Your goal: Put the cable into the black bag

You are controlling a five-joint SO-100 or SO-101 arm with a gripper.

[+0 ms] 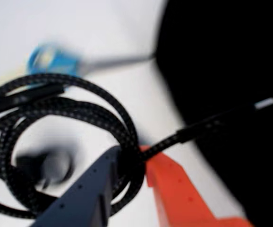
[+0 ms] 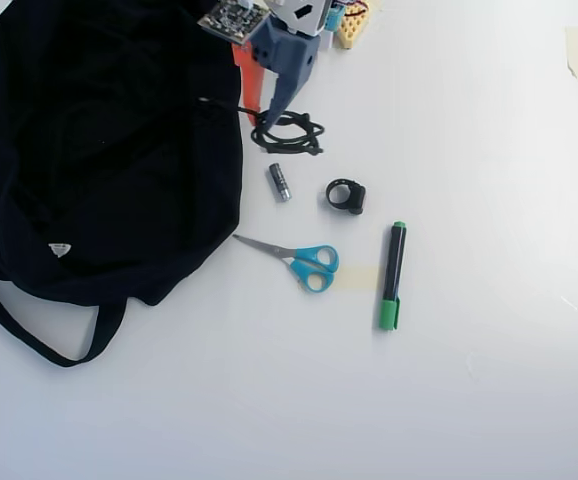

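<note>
The black braided cable [image 1: 65, 106] is a loose coil held above the white table, just right of the black bag [image 2: 99, 150] in the overhead view [image 2: 289, 135]. One end with a silver plug [image 1: 265, 103] reaches over the bag's edge. My gripper [image 1: 131, 153] has a dark blue finger [image 1: 87, 189] and an orange finger [image 1: 174, 189]; the two are closed around the coil's near strands. In the overhead view the gripper [image 2: 262, 118] sits at the top, between bag and coil. The bag fills the right of the wrist view [image 1: 231, 61].
Blue-handled scissors [image 2: 304, 262] lie below the coil and show blurred in the wrist view [image 1: 51, 60]. A small battery [image 2: 280, 182], a black ring-shaped part [image 2: 346, 196] and a green marker [image 2: 392, 275] lie to the right of the bag. The bag's strap [image 2: 39, 340] loops at the lower left.
</note>
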